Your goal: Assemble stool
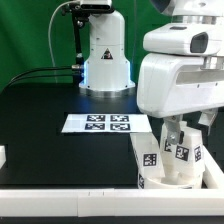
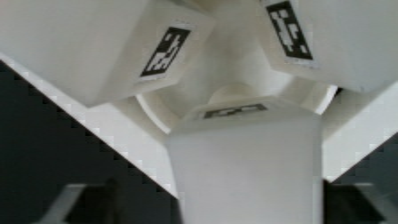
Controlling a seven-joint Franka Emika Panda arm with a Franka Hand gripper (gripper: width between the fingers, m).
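Observation:
The white stool seat (image 1: 166,180) lies at the front of the exterior view's right, against the border rail. Tagged white legs (image 1: 183,151) stand up from it. My gripper (image 1: 173,130) hangs straight above them, its fingers showing below the hand body. In the wrist view a blocky white leg (image 2: 246,160) runs between my dark fingers (image 2: 86,202). The left finger stands visibly apart from the leg; the right one is close to it. The gripper (image 2: 217,205) looks open around this leg. Two more tagged legs (image 2: 169,50) fan out beyond it over the seat (image 2: 150,112).
The marker board (image 1: 108,123) lies flat mid-table. A long white border rail (image 1: 70,205) runs along the front edge. A small white part (image 1: 3,157) shows at the exterior view's left edge. The arm's white base (image 1: 105,60) stands at the back.

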